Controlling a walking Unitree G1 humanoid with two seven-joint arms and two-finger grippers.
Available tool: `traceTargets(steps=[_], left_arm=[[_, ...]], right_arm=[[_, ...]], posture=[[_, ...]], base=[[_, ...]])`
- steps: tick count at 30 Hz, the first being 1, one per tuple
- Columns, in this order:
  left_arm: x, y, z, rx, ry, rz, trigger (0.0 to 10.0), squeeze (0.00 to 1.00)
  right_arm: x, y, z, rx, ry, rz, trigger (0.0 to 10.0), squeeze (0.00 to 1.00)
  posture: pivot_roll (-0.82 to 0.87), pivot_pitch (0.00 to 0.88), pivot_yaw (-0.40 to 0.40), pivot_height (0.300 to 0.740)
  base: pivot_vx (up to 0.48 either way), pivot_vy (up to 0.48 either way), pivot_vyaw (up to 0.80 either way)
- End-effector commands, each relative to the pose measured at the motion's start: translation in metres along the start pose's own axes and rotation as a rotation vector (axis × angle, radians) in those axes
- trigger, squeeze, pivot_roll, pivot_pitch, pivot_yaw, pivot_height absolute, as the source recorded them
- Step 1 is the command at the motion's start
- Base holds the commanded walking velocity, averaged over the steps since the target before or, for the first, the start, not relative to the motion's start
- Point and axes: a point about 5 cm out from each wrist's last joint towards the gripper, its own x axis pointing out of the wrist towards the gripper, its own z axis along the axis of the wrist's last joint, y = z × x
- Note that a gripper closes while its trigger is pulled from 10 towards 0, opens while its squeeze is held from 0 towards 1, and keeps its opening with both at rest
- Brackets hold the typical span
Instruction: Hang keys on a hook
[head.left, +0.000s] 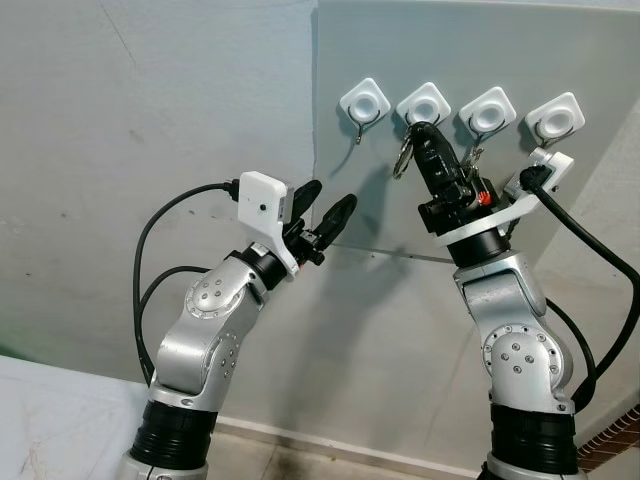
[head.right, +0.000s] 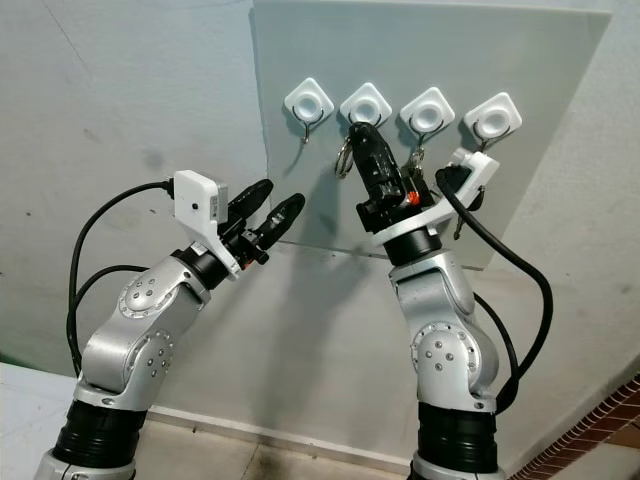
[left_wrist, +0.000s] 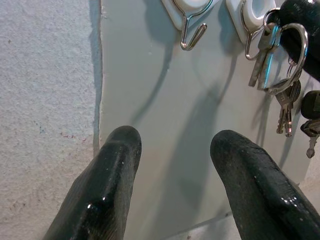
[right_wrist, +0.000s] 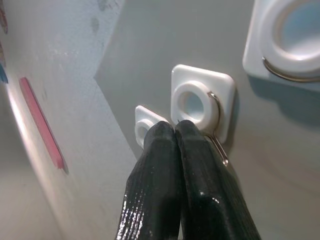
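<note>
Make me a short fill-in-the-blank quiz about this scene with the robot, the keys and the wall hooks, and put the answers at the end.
1. The grey board carries a row of ____ white hook mounts.
2. The right gripper reaches the ____ hook from the robot's left.
3. The keys hang on a metal ____ beside the right gripper.
4. The left gripper has its fingers ____ and holds nothing.

Answers: four; second; ring; open
</note>
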Motion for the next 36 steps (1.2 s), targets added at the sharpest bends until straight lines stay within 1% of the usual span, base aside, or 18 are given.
traceTargets(steps=[1,6,9,14,18,32,35,36], left_arm=[[0.002,-0.002,0.010,0.020,-0.026,-0.012,10.0,0.00],[0.002,-0.003,0.012,0.020,-0.030,-0.016,10.0,0.00],[0.003,-0.003,0.012,0.019,-0.031,-0.018,10.0,0.00],[0.003,-0.003,0.012,0.018,-0.031,-0.023,10.0,0.00],[0.003,-0.003,0.012,0.018,-0.031,-0.024,10.0,0.00],[0.002,-0.005,0.012,0.018,-0.034,-0.019,10.0,0.00],[0.001,-0.005,0.012,0.016,-0.035,-0.017,10.0,0.00],[0.001,-0.005,0.012,0.016,-0.035,-0.017,10.0,0.00]], right_arm=[[0.004,0.001,0.001,0.027,-0.005,-0.007,10.0,0.00],[-0.001,-0.004,0.000,0.069,-0.021,-0.064,10.0,0.00],[-0.004,-0.007,0.000,0.130,-0.053,-0.111,10.0,0.00],[-0.007,-0.010,0.000,0.186,-0.089,-0.145,10.0,0.00],[-0.009,-0.007,-0.001,0.184,-0.092,-0.120,10.0,0.00],[-0.014,0.000,-0.002,0.252,-0.097,-0.042,10.0,0.00],[-0.016,0.004,0.000,0.306,-0.121,-0.003,10.0,0.00],[-0.016,0.004,0.000,0.306,-0.121,-0.003,10.0,0.00]], posture=[[0.12,0.000,0.019,0.740],[0.11,0.000,0.020,0.740],[0.11,0.000,0.022,0.740],[0.11,0.000,0.024,0.740],[0.11,0.000,0.025,0.740],[0.11,0.000,0.018,0.740],[0.12,0.000,0.014,0.740],[0.12,0.000,0.014,0.740]], base=[[0.000,0.000,0.00],[0.000,0.000,0.00],[0.000,0.000,0.00],[0.000,0.000,0.00],[0.000,0.000,0.00],[0.000,0.000,0.00],[0.000,0.000,0.00],[0.000,0.000,0.00]])
